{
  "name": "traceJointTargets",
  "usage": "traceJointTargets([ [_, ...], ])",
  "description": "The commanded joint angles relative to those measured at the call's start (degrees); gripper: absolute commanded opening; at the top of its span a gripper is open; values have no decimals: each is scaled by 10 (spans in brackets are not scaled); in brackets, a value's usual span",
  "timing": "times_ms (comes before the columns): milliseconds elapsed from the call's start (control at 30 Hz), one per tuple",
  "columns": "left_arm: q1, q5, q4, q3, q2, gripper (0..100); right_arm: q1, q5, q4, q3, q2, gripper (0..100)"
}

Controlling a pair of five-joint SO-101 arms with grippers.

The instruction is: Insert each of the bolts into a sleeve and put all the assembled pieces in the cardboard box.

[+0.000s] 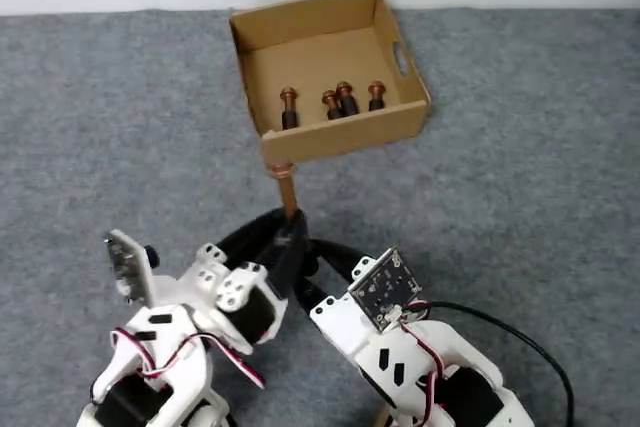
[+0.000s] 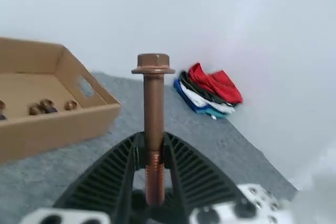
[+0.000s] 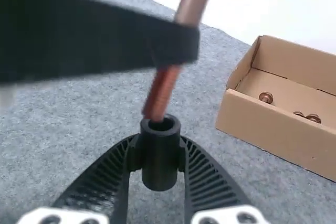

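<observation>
A copper bolt stands head up with my left gripper shut on its shaft. My right gripper is shut on a black sleeve, whose opening faces up. The bolt's threaded tip sits at the sleeve's mouth, not yet inside it. In the high view the bolt rises where the two grippers meet, a short way in front of the cardboard box. Several assembled pieces lie in the box.
The box's front wall is close beyond the held parts. A pile of coloured cloth lies against the white wall. Grey carpet spreads to both sides of the box.
</observation>
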Motion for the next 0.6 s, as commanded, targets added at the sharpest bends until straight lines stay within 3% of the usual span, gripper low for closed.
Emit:
traceJointTargets([
  [0,18,4,-19,7,-6,5,-3,6,-16,-9,-2,8],
  [300,19,0,17,13,-6,5,0,6,-15,-20,-2,8],
  [567,16,-60,65,-10,-7,5,0,6,-15,-19,-2,8],
])
